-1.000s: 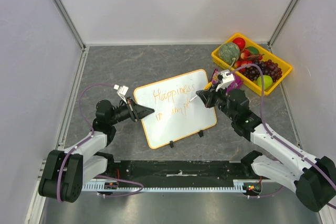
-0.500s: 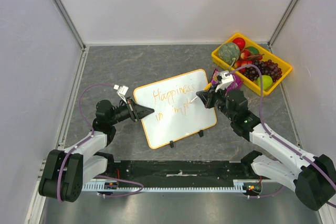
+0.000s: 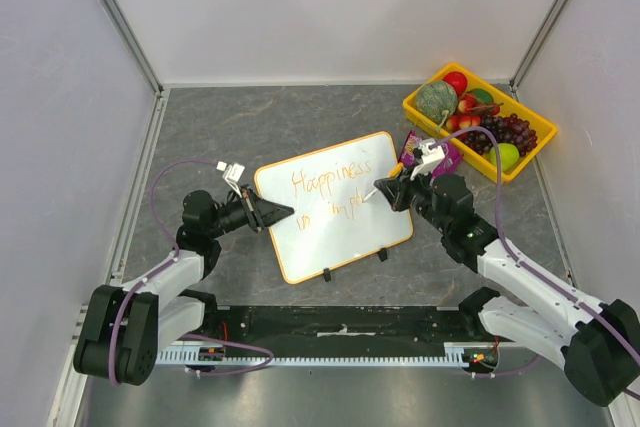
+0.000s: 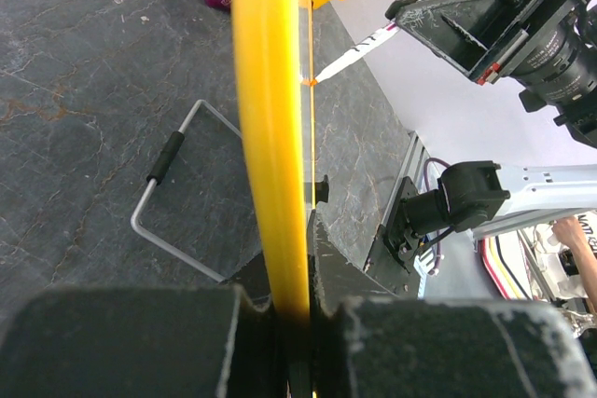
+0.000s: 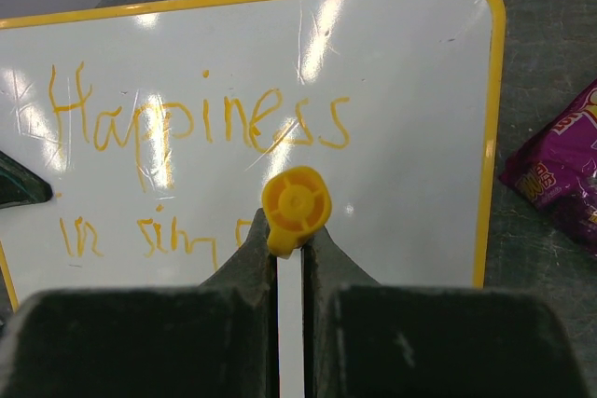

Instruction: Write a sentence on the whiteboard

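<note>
Whiteboard may skid in the left gripper's clamp if the right gripper's tightly held marker presses hard.

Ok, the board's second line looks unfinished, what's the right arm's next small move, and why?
Probably slide the marker tip a little further toward the board's right edge to form the next letter. The right gripper is shut on the marker, its tip sits where the second line stops, white space lies beyond, and the left gripper clamps the board's edge.
</note>
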You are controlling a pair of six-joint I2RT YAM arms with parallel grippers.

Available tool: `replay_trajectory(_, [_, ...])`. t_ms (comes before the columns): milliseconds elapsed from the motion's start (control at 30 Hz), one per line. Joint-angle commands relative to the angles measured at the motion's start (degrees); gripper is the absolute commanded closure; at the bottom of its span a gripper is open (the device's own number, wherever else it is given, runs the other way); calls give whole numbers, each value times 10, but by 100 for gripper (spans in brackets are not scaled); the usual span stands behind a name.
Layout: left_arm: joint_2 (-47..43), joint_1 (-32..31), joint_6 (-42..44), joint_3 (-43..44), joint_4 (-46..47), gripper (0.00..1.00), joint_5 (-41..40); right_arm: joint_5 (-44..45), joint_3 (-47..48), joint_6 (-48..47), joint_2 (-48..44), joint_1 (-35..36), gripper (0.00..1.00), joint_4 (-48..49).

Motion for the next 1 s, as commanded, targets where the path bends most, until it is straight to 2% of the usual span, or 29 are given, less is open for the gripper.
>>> replay_trajectory(0, [11, 0, 94, -13, -35, 98, -12, -2, 15, -12, -12, -1, 100, -24])
replay_trajectory(300, [11, 0, 94, -13, -36, 98, -12, 14, 56, 10, -25, -1, 100, 0])
replay_trajectory(533, [11, 0, 93, -13, -35, 98, -12, 34, 70, 13, 19, -1, 100, 29])
replay_trajectory(967, [9, 0, 94, -13, -37, 98, -12, 53, 23, 5, 38, -2, 100, 32])
